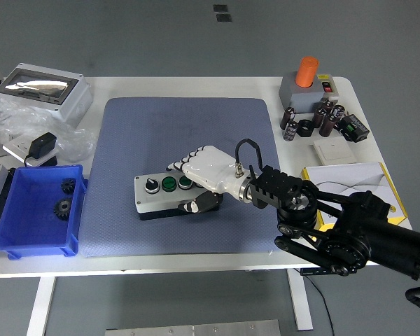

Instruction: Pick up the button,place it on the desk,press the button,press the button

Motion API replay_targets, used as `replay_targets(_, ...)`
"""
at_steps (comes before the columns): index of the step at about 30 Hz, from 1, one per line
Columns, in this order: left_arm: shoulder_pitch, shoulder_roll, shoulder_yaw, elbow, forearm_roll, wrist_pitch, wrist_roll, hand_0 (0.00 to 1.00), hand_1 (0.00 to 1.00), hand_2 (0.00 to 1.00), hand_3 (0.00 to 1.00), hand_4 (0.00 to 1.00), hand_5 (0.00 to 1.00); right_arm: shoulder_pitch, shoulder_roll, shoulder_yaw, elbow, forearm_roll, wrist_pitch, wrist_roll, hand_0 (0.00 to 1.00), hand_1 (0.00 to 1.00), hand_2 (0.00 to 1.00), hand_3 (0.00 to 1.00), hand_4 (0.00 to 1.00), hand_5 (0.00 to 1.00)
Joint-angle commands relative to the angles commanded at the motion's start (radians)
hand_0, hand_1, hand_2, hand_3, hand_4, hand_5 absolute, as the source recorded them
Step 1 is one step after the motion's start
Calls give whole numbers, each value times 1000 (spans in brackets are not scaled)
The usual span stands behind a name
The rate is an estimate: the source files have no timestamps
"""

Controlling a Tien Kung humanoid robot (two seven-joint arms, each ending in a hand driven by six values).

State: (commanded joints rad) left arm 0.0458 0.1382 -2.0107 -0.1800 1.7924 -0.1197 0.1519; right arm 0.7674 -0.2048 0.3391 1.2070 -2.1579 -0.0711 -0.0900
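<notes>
- Head view shows the right hand [203, 183], white with black fingertips, opening around the right end of the button box [166, 194], fingers over its top and thumb against the near side face.
- Its black arm [336, 227] reaches in from the lower right corner; the left hand is out of view.
- On the box's grey top, a black knob [150, 185] and two green buttons [169, 184] sit uncovered to the left of the fingers; anything further right is hidden under the hand.
- Beneath it lies the blue mat [189, 126] that covers the middle of the white table [273, 87]. Whether the box rests on the mat or is lifted just off it I cannot tell.
- Left of the mat stands a blue bin [35, 241] holding two small gears [64, 207].
- Judging by the opening hand, the pick-and-place part is under way, not finished: the box is just being let go, and both presses remain to be done.
</notes>
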Motion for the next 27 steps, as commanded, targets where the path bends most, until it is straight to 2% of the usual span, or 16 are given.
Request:
replay_targets(1, 0, 0, 0, 0, 1, -2, 2, 705, 691, 680, 818, 958, 844, 0, 0, 1, 0, 2, 2, 0, 731, 818, 863, 924, 568, 3)
replay_targets(6, 1, -1, 1, 0, 1, -8, 5, 705, 691, 680, 818, 958, 844, -3, -1, 5, 4, 14, 14, -1, 731, 818, 863, 924, 568, 3)
replay_targets(7, 2, -1, 1, 0, 1, -9, 5, 705, 691, 678, 818, 957, 843, -5, -2, 7, 6, 19, 17, -1, 740, 824, 884, 958, 612, 9)
replay_targets(8, 2, -1, 1, 0, 1, -10, 5, 705, 691, 678, 818, 957, 843, -6, -3, 10, 9, 23, 21, 0, 740, 824, 884, 958, 612, 9)
replay_targets(12, 3, -2, 2, 0, 1, -13, 6, 705, 691, 678, 818, 957, 843, -12, -22, 37, 49, 75, 61, 5, 740, 824, 884, 958, 612, 9)
replay_targets(13, 3, -2, 2, 0, 0, -14, 5, 706, 692, 679, 815, 963, 842, -14, -32, 50, 69, 96, 77, 7, 747, 834, 894, 972, 707, 66)
replay_targets(18, 3, -2, 5, 0, -4, -20, 3, 706, 692, 679, 815, 963, 842, -30, -89, 126, 171, 215, 163, 32, 747, 834, 894, 972, 707, 66)
replay_targets(19, 3, -2, 7, 0, -7, -21, 2, 706, 693, 679, 814, 961, 842, -35, -99, 140, 190, 238, 179, 36, 747, 835, 905, 981, 774, 109)
replay_targets(23, 3, -3, 12, 0, -12, -26, 2, 706, 693, 679, 814, 961, 842, -60, -149, 209, 275, 336, 257, 48, 747, 835, 905, 981, 774, 109)
replay_targets(24, 3, -3, 13, 0, -14, -26, 1, 706, 693, 679, 814, 961, 842, -68, -166, 229, 297, 359, 264, 50, 747, 835, 905, 981, 774, 109)
replay_targets(25, 4, -4, 13, 0, -15, -26, 1, 708, 693, 679, 814, 956, 839, -73, -180, 246, 315, 377, 262, 50, 761, 842, 923, 992, 709, 34)
replay_targets(27, 6, -4, 11, 0, -14, -25, 2, 708, 693, 679, 814, 956, 839, -77, -207, 270, 342, 392, 231, 48, 761, 842, 923, 992, 709, 34)
